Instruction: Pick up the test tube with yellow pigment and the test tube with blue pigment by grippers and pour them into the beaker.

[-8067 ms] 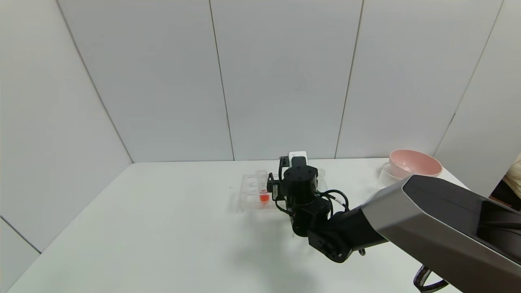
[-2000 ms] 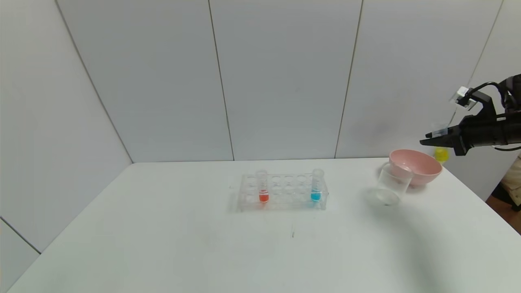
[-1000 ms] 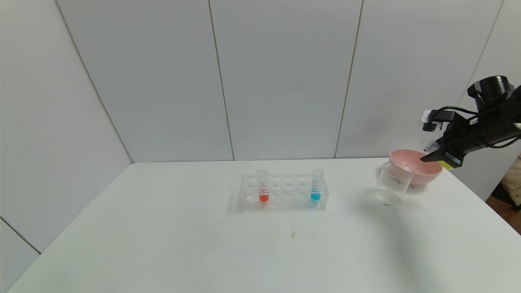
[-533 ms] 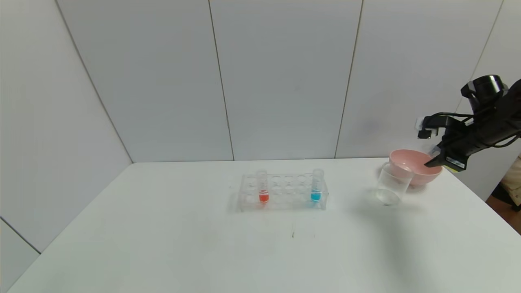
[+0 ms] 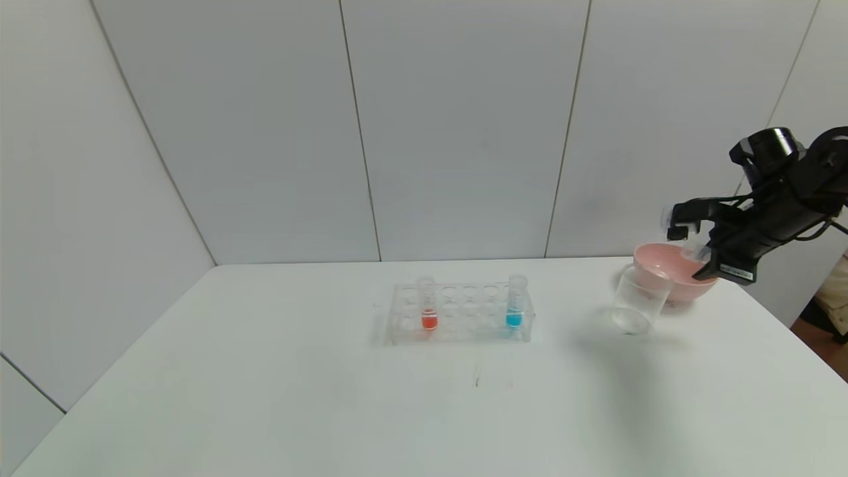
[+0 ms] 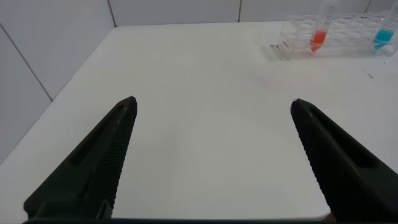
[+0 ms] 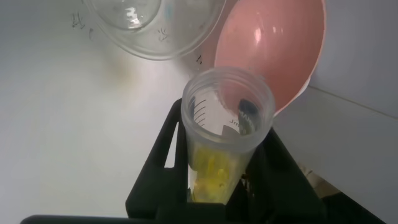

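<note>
Looking from the head view, the right tool (image 5: 703,264) hangs above the pink bowl (image 5: 669,262), just beside the small clear straight-sided beaker (image 5: 637,306) on the white worktop (image 5: 265,397). The slim clear tube with blue pigment (image 5: 515,303) stands upright in the clear many-holed rack (image 5: 460,315), well apart from a like red-orange tube (image 5: 428,305).

The left wrist view shows the left tool (image 6: 211,162) with jaws wide apart, idle over bare worktop.

The right wrist view shows black jaws clamped on the slim clear tube with yellow pigment (image 7: 225,134), tilted mouth-first toward the pink bowl. It looks light, smooth, slippery and probably fragile; a mid-body hold leaves the mouth free.
</note>
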{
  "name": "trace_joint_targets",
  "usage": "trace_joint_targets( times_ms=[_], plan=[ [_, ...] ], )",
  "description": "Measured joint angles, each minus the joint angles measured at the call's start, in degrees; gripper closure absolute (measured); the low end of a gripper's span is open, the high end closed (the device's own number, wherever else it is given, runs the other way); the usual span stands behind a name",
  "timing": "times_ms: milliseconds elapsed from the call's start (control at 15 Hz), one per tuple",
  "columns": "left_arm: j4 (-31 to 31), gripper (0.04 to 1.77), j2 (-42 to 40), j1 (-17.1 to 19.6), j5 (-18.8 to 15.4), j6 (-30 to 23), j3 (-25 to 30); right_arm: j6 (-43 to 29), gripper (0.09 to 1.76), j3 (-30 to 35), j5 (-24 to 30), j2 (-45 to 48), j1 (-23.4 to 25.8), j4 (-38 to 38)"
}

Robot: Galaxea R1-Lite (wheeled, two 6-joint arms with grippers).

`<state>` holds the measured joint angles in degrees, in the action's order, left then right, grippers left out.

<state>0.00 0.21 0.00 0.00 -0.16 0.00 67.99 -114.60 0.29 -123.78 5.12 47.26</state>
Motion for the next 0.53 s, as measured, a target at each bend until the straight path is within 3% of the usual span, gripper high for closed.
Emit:
trace_joint_targets(
  times_ms=[533],
  plan=[
    [0.0,0.05,0.0,-0.02,0.0,0.0,0.0,1.34,1.26,0.0,-8.23,-0.96,-3.41,1.45]
  ],
)
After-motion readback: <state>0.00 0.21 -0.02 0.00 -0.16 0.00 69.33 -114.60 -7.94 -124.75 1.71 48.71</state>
